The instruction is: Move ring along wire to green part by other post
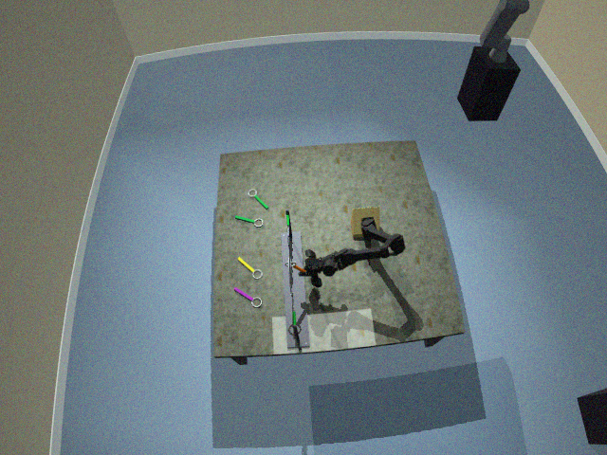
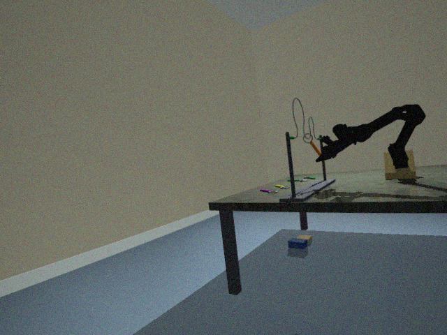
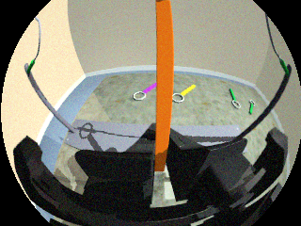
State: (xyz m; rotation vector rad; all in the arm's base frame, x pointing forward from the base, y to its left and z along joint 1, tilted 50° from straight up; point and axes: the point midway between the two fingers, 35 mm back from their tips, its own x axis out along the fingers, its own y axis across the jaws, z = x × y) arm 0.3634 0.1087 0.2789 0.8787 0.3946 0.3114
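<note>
My gripper (image 1: 304, 272) (image 2: 320, 158) (image 3: 157, 126) is shut on the orange handle (image 1: 298, 268) (image 2: 315, 148) (image 3: 165, 85), which slants up from the fingers to the ring (image 2: 307, 142). The ring is around the thin grey wire (image 2: 295, 98) at its low middle part, between a taller loop and a smaller one. Whether ring and wire touch cannot be told. One green part (image 1: 294, 318) (image 2: 292, 137) (image 3: 31, 66) is by the near post (image 2: 290, 165); the other green part (image 1: 287, 219) (image 2: 320, 138) (image 3: 284, 66) is by the far post (image 2: 324, 171). The ring is outside the wrist view.
The posts stand on a long pale base (image 1: 302, 337). Beyond it on the table lie loose rings with a purple handle (image 1: 244, 294), a yellow handle (image 1: 247, 264) and two green handles (image 1: 245, 219) (image 1: 261, 201). A tan block (image 1: 358, 229) is at the arm's base.
</note>
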